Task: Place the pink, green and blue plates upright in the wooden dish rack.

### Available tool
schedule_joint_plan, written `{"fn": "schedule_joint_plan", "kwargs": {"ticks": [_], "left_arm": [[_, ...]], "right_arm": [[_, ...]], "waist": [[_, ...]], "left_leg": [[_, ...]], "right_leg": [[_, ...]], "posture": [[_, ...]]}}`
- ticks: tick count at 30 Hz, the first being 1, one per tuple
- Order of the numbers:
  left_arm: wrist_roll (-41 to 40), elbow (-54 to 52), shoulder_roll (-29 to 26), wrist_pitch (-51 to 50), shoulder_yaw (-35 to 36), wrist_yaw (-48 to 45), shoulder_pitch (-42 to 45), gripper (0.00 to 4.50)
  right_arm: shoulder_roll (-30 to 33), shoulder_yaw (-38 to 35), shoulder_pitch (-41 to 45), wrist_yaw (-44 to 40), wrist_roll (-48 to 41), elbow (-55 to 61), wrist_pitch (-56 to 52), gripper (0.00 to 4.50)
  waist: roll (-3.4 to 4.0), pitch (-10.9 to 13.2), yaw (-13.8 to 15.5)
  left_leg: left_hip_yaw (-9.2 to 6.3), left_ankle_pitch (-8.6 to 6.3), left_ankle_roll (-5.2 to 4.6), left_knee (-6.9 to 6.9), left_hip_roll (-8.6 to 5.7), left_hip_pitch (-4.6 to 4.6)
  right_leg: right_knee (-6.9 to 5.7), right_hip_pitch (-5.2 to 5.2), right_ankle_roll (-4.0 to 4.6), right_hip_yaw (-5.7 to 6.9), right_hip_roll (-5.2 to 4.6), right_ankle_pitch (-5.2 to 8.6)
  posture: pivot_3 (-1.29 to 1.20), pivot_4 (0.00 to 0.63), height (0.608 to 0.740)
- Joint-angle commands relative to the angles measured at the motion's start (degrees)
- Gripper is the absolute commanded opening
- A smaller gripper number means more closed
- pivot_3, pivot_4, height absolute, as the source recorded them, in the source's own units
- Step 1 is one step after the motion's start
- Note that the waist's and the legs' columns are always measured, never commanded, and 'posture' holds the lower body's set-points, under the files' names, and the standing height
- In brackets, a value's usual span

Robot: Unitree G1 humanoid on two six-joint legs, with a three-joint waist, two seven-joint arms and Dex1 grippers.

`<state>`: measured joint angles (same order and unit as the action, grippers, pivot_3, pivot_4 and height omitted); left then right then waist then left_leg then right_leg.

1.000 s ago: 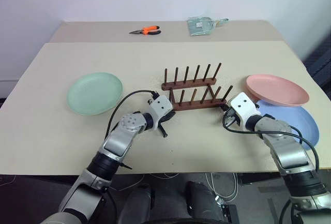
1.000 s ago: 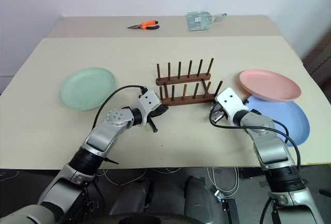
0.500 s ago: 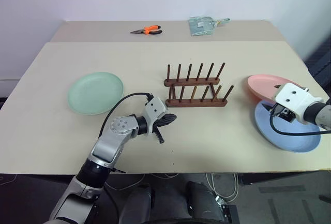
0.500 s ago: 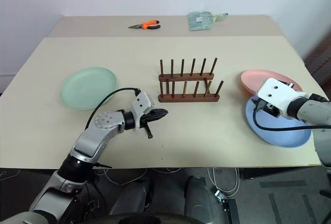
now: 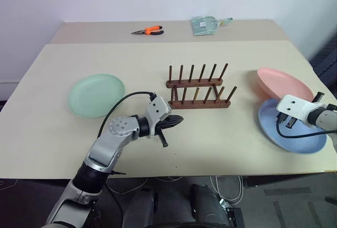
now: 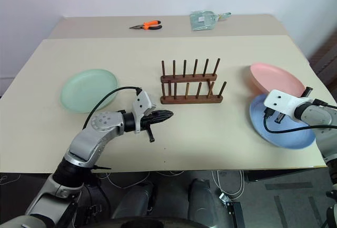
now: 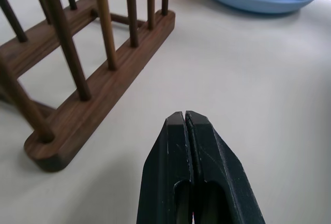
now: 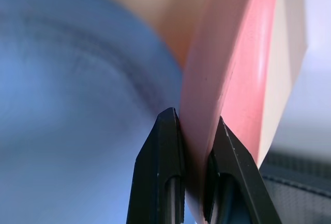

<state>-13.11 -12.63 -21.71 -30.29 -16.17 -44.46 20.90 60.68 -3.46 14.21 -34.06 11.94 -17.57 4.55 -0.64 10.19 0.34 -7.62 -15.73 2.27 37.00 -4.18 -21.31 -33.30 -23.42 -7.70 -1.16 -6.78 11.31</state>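
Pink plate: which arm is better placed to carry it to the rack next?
Right. The right gripper is shut on the pink plate at its rim, above the blue plate. The left gripper is shut on nothing, beside the wooden dish rack, far from that plate.

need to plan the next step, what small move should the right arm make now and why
Probably lift the pink plate slightly, clear of the blue plate. The right pincer is already shut on its rim, the plate still overlaps the blue one, and the rack stands empty to the robot's left.
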Motion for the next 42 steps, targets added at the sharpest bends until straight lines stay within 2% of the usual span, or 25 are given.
{"fn": "schedule_joint_plan", "kwargs": {"ticks": [1, 2, 4, 6, 10, 14, 24, 27, 30, 32, 34, 37, 39, 42], "left_arm": [[-0.7, -2.0, -0.7, 1.1, 1.8, 0.0, 0.3, 0.0], [-0.8, -2.0, -0.8, 1.1, 1.9, 0.0, 0.3, 0.0], [-1.0, -1.7, -1.0, 1.2, 2.3, -0.2, 0.4, 0.0], [-1.2, -1.6, -1.1, 1.3, 2.6, -0.5, 0.3, 0.0], [-2.3, -2.5, -1.2, 1.0, 3.4, -1.2, 0.1, 0.0], [-3.9, -4.2, -1.2, 0.3, 4.0, -1.2, -0.6, 0.0], [-4.2, -5.1, -1.9, -0.2, 4.3, -0.3, -1.3, 0.0], [-4.9, -5.0, -2.1, -1.0, 4.4, -0.3, -1.4, 0.0], [-5.0, -4.7, -2.1, -0.9, 4.9, 0.0, -1.3, 0.85], [-4.2, -3.3, -1.6, -0.4, 6.5, 2.1, -0.8, 1.74], [-1.1, 0.0, -1.3, 2.0, 9.0, 7.0, 0.5, 2.72], [1.9, 5.5, -0.1, 3.4, 15.2, 17.1, 3.3, 4.21], [2.2, 7.8, 1.1, 3.0, 18.9, 22.1, 4.9, 4.31], [5.5, 12.2, -0.1, 1.7, 28.1, 34.9, 7.3, 4.31]], "right_arm": [[-1.7, -12.2, 2.2, -3.1, -14.3, 14.7, -8.9, 0.06], [-2.8, -13.9, 2.5, -3.8, -17.3, 17.5, -12.0, 0.06], [-8.8, -19.9, 6.6, -1.7, -39.8, 28.4, -29.4, 0.06], [-14.1, -24.2, 10.2, 2.5, -59.1, 35.6, -41.3, 0.06], [-19.1, -26.0, 12.5, 13.6, -74.4, 39.6, -51.8, 0.06], [-21.2, -24.4, 12.7, 20.7, -77.8, 39.8, -55.9, 0.06], [-23.2, -22.4, 12.5, 27.6, -81.1, 36.5, -60.2, 0.06], [-22.8, -21.1, 12.9, 27.8, -79.0, 36.3, -60.0, 1.21], [-21.5, -19.7, 13.9, 27.3, -72.9, 36.8, -56.4, 2.69], [-18.2, -17.9, 14.8, 24.7, -63.6, 36.8, -49.8, 3.58], [-13.7, -15.4, 15.5, 21.2, -53.0, 36.2, -41.0, 3.59], [-12.2, -15.2, 18.8, 16.8, -50.1, 35.1, -36.2, 3.59], [-12.0, -15.0, 20.3, 13.7, -50.5, 35.7, -35.4, 4.34], [-11.4, -10.3, 20.4, 5.5, -54.9, 43.7, -37.8, 4.43]], "waist": [[0.08, 0.0, -0.1], [0.08, 0.0, -0.2], [0.01, 0.0, -0.2], [0.01, 0.0, -0.1], [-0.06, 0.0, 0.7], [-0.06, 0.0, 0.7], [-0.04, 0.0, 0.3], [-0.03, 0.0, 0.3], [-0.03, 0.0, 0.3], [-0.01, 0.0, 0.3], [0.01, 0.0, 0.4], [-0.01, 0.0, 0.1], [-0.07, 0.0, -0.1], [-0.07, 0.0, -0.3]], "left_leg": [[0.0, 0.0, 0.0, 0.0, 0.0, 0.0], [-0.02, 0.0, -0.01, -0.02, 0.02, 0.0], [-0.05, -0.01, -0.01, -0.02, 0.03, 0.04], [-0.13, -0.01, -0.01, -0.01, 0.09, 0.02], [-0.23, -0.03, -0.05, 0.02, 0.07, -0.06], [-0.24, -0.04, -0.07, 0.07, -0.02, -0.14], [-0.16, -0.04, -0.08, 0.0, 0.02, -0.08], [-0.16, -0.04, -0.08, 0.0, 0.01, -0.08], [-0.15, -0.04, -0.08, 0.0, 0.01, -0.09], [-0.14, -0.04, -0.08, 0.01, 0.0, -0.09], [-0.11, -0.04, -0.08, 0.01, -0.02, -0.1], [-0.11, -0.04, -0.08, -0.01, 0.01, -0.07], [-0.12, -0.04, -0.08, -0.03, 0.04, -0.03], [-0.15, -0.04, -0.08, -0.04, 0.04, -0.04]], "right_leg": [[0.0, -0.01, -0.01, -0.01, 0.0, 0.0], [0.0, 0.0, -0.04, -0.01, 0.01, -0.02], [-0.01, 0.02, -0.06, 0.01, 0.04, -0.02], [-0.02, 0.03, -0.02, 0.01, 0.09, -0.03], [0.05, 0.05, 0.07, 0.1, 0.06, 0.01], [0.15, 0.05, 0.07, 0.05, -0.02, 0.01], [0.08, -0.01, 0.06, 0.05, 0.06, 0.01], [0.08, -0.02, 0.06, 0.05, 0.06, 0.01], [0.08, -0.02, 0.06, 0.05, 0.06, 0.01], [0.08, -0.02, 0.05, 0.05, 0.06, 0.01], [0.09, -0.03, -0.04, 0.05, 0.05, 0.05], [0.08, -0.04, -0.33, 0.08, 0.08, 0.06], [0.07, -0.04, -0.35, 0.07, 0.1, 0.04], [0.07, -0.03, -0.31, 0.08, 0.1, -0.02]], "posture": [[0.0, 0.15, 0.74], [0.0, 0.15, 0.74], [0.0, 0.15, 0.74], [0.0, 0.15, 0.74], [0.0, 0.15, 0.74], [0.0, 0.15, 0.74], [0.0, 0.15, 0.74], [0.0, 0.15, 0.74], [0.0, 0.15, 0.74], [0.0, 0.15, 0.74], [0.0, 0.15, 0.74], [0.0, 0.15, 0.74], [0.0, 0.15, 0.74], [0.0, 0.15, 0.74]]}}
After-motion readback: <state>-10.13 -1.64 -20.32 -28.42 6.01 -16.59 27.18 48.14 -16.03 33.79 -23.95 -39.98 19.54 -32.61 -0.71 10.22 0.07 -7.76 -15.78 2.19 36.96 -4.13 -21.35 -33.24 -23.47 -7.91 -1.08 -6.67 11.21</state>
